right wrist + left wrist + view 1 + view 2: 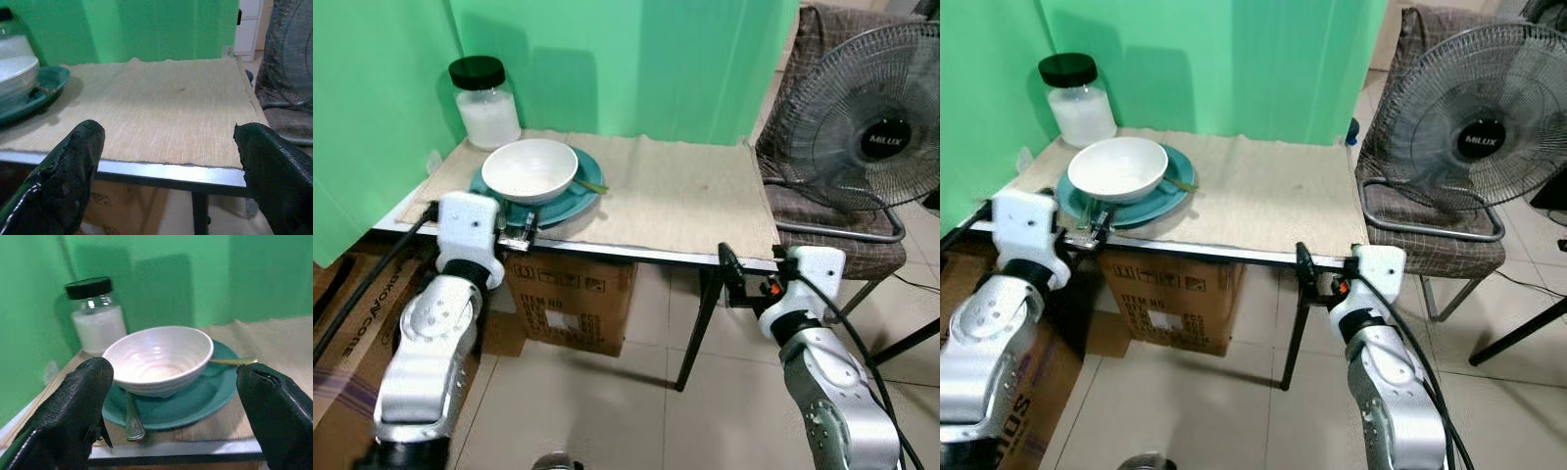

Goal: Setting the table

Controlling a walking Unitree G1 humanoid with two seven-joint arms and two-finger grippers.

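The white bowl (159, 360) sits on the teal plate (198, 399) at the table's left end, left gripper (171, 431) spread wide before it, right gripper (168, 171) equally wide at the table edge (171, 172).

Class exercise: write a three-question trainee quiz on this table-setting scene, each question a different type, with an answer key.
1. True or false: the white bowl sits on the teal plate.
2. What stands behind the plate? A) a black-lidded jar B) a kettle C) a vase
3. Fill in: the left gripper is ___, at the table's near edge in front of the plate.

Key: 1 true; 2 A, the jar; 3 open.
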